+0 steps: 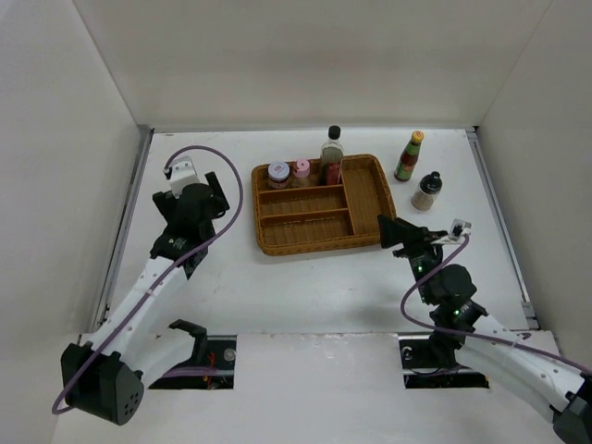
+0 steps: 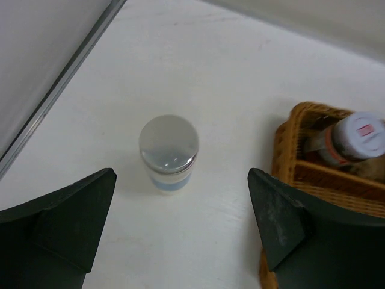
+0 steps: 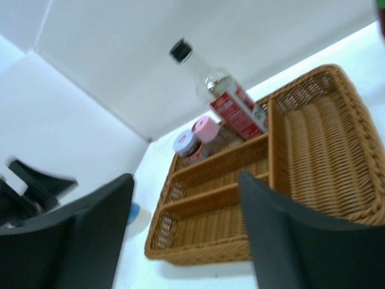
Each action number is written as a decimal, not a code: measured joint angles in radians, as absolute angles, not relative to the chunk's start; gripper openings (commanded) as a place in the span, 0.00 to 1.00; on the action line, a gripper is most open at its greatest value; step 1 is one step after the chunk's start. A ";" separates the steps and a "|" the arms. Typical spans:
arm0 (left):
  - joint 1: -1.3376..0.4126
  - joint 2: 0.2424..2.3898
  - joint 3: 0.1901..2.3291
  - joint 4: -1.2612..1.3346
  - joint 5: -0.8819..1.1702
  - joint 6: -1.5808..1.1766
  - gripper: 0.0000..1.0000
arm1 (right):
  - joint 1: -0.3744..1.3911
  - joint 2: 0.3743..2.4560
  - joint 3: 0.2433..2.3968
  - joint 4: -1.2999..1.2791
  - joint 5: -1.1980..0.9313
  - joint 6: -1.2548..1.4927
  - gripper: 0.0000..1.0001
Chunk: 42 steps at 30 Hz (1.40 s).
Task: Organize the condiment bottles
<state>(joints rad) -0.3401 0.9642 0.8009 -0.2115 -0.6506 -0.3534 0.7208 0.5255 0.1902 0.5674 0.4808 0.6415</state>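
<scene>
1. Count: 6 bottles, 1 tray (image 1: 365, 199), 2 grippers.
2. 3 bottles stand in a row in the tray's far-left compartment. The lilac jar (image 1: 278, 174) is leftmost, w/ the pink jar (image 1: 302, 170) just beside it. The tall bottle (image 1: 332, 148) (clear, black cap, red label) is at the right end.
3. 2 more stand on the table (image 1: 231, 277) right of the tray, apart from it. The red bottle (image 1: 409, 155) w/ green neck is farther back. The shaker (image 1: 426, 191) w/ black cap is nearer. They are close together, not touching.
4. The 6th, the silver jar (image 2: 168, 150), stands upright on the table left of the tray, w/ a blue band round its body. In the top view the L arm hides it.
5. L gripper (image 1: 192, 192): fingers (image 2: 66, 223) are spread wide. In the wrist view the silver jar sits centred just beyond the tips, w/ a clear gap each side. It touches neither finger, so nothing is grasped.
6. R gripper (image 1: 388, 233): it is at the tray's near-right corner, aimed at the tray. Fingers (image 3: 90, 235) are parted wide and hold nothing.
7. From the top view one can't tell whether an R fingertip touches the tray rim.
</scene>
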 measured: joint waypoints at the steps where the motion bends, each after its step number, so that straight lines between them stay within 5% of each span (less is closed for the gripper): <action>1: -0.333 0.976 0.782 -0.216 -0.655 -0.359 0.94 | 0.721 0.522 0.184 0.576 0.496 0.637 0.86; 20: -0.237 1.280 0.754 -0.014 -0.653 -0.386 0.92 | 0.720 0.693 0.188 0.593 0.473 0.628 0.94; 25: -0.223 1.304 0.757 0.024 -0.650 -0.386 0.79 | 0.718 0.728 0.202 0.584 0.463 0.628 0.94; 31: -0.210 1.318 0.757 0.046 -0.645 -0.386 0.42 | 0.707 0.769 0.222 0.573 0.453 0.632 0.93; 42: -0.418 1.093 0.807 -0.041 -0.650 -0.376 0.37 | 0.688 0.787 0.225 0.566 0.448 0.636 0.93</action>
<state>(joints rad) -0.4183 1.0931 0.8070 -0.0414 -0.6498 -0.3756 0.6880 0.7868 0.2253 0.5655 0.4477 0.6365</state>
